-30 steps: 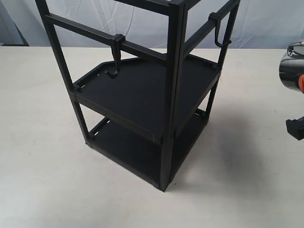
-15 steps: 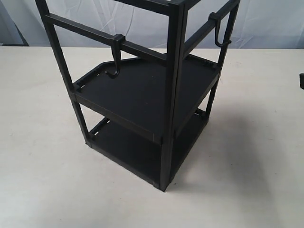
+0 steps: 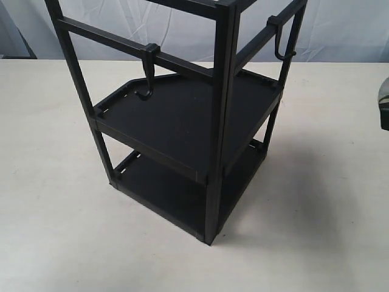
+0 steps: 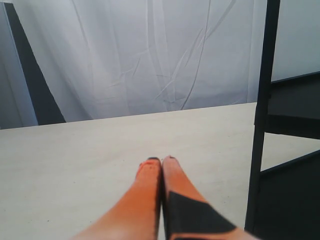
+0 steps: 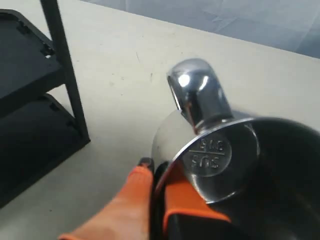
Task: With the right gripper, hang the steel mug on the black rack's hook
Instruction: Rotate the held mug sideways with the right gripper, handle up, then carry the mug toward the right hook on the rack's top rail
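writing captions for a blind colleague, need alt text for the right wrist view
The right gripper grips the rim of the steel mug between its orange fingers, with the mug's loop handle sticking out over a pale table. Part of the black rack, one post and two shelves, stands on the table beyond.

Pale tabletop (image 3: pixel 48 182), wrinkled white curtain (image 3: pixel 182 30)

We see our right gripper (image 5: pixel 152 167) w/ orange pads pinched on the steel mug (image 5: pixel 215 150) rim (held above the bench); our left gripper (image 4: pixel 161 161) has its pads pressed together, nothing between.
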